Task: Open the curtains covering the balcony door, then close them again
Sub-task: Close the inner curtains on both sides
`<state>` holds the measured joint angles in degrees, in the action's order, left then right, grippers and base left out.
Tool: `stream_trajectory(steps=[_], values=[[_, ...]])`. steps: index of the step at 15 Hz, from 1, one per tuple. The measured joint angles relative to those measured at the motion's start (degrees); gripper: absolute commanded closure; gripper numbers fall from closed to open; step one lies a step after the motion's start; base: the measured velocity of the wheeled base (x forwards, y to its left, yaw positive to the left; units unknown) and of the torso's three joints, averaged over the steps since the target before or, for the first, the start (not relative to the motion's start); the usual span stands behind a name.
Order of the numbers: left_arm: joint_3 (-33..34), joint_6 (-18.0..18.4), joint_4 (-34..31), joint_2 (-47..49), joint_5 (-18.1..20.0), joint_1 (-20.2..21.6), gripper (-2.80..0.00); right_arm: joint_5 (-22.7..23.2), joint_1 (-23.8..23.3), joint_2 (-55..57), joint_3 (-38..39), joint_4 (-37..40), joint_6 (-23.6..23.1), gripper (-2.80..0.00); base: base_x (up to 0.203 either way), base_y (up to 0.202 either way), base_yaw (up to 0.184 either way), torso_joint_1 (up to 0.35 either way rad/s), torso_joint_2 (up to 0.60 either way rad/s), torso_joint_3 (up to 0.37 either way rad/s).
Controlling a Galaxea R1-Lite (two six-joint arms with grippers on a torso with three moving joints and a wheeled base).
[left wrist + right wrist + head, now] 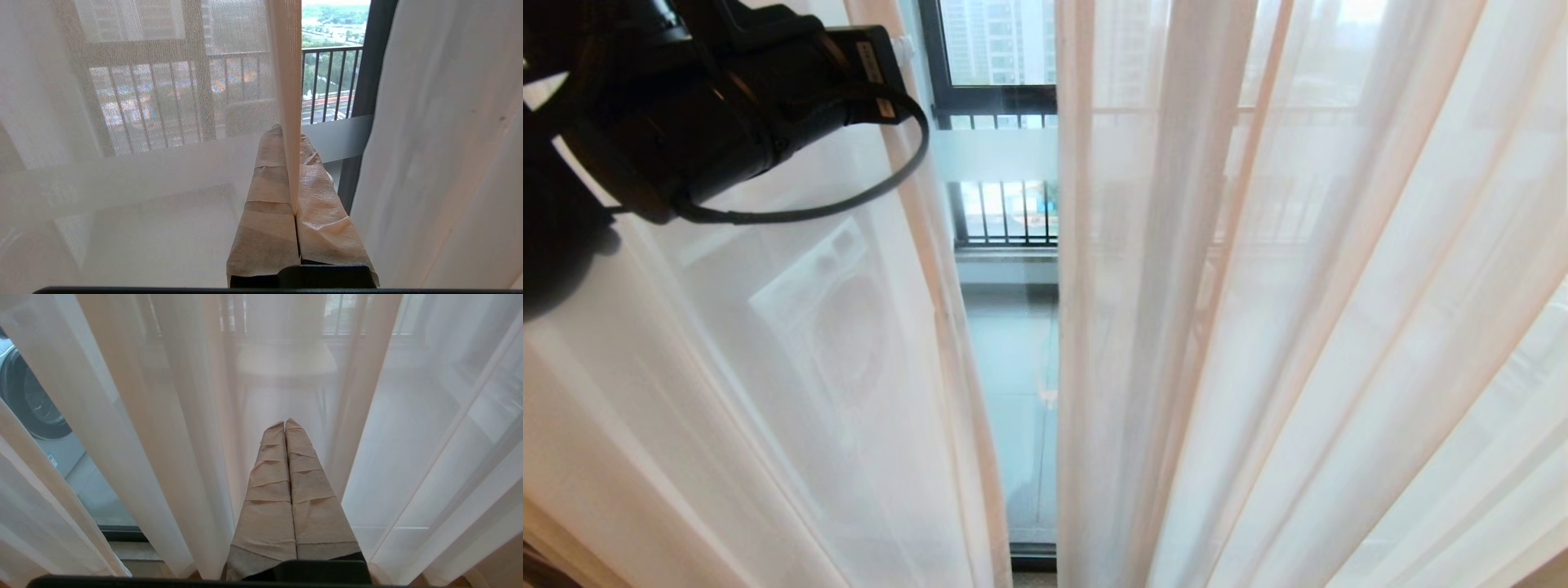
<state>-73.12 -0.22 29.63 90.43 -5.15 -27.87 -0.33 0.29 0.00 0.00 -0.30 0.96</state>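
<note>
Two white see-through sheer curtains hang before the balcony door, a left panel (792,367) and a right panel (1298,327). A narrow gap between them shows the door's glass (1013,367) and its frosted band (996,155). My left arm (727,90) reaches in from the upper left to the left panel's inner edge. In the left wrist view my left gripper (291,132) is shut on that panel's folded hem (286,81). Low down, my right gripper (285,422) is shut with nothing in it, pointing at the sheer folds (163,416). No thick drapes are in view.
A washing machine (837,310) stands on the balcony behind the left sheer. A dark door frame (367,81) runs upright beside the held hem. The door's bottom track (1033,559) lies at the floor. A pale stool (286,363) shows through the sheer ahead of my right gripper.
</note>
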Motion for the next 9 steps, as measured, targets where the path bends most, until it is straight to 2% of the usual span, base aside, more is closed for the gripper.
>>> stream_trajectory(steps=[9], values=[[0.0,-0.02,-0.01,0.06,0.01,-0.07,0.0,-0.02,0.01,0.0,0.0,0.0,0.0,0.0,0.0,-0.19,0.002,0.003,0.0,0.003]])
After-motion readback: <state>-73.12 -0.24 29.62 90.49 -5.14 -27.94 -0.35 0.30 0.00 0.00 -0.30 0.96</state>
